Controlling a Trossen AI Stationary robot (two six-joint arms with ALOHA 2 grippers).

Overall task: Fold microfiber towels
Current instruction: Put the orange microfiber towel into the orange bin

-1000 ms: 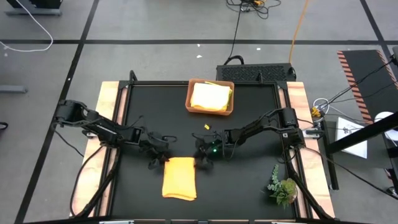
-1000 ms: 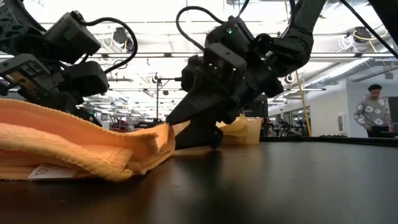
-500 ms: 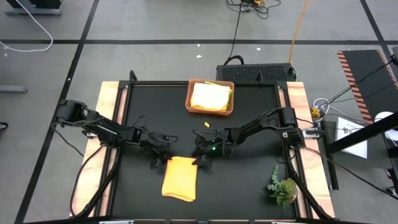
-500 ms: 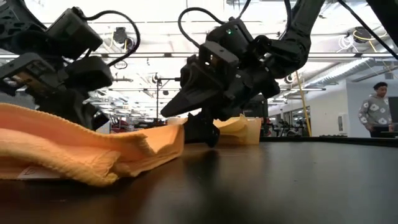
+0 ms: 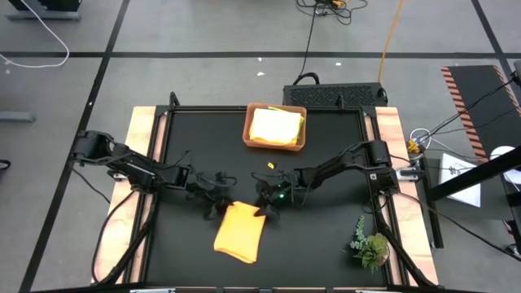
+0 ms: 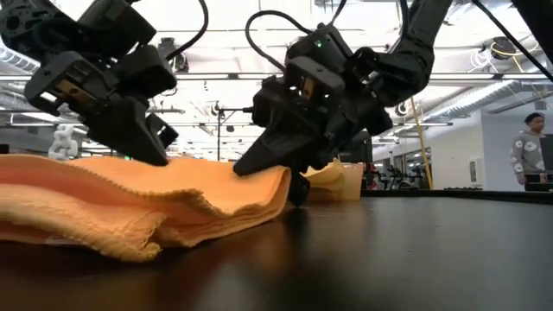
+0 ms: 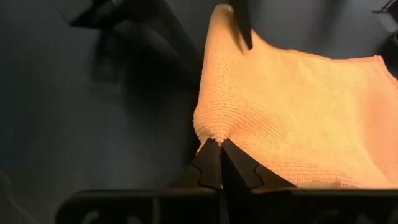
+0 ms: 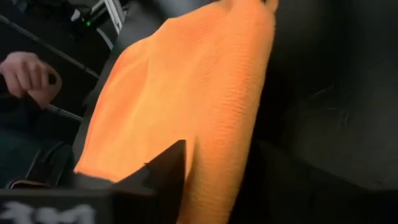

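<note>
Orange towel [image 5: 238, 231] lies half-folded mid-table, left gripper [image 5: 218, 204] pinched tight on its far corner, right gripper [image 5: 262, 209] at the other w/ fingers part open, grip unclear; yellow towel [image 5: 275, 126] folded in tray [image 5: 248, 140], potted plant also on table.

No legible text (blurred white characters on right gripper)

Two arms finished in matte black, built of blocky jointed segments. Left arm [image 5: 130, 167]: boxy housings, black cable looped over wrist. Right arm [image 5: 342, 167]: same build, curved black cable arched above wrist block, small green indicator light noted near wrist. Left pincer [image 7: 214, 163]: dark angular fingers, tapered to points. Right pincer [image 6: 272, 160]: black wedge-shaped fingers.
</note>
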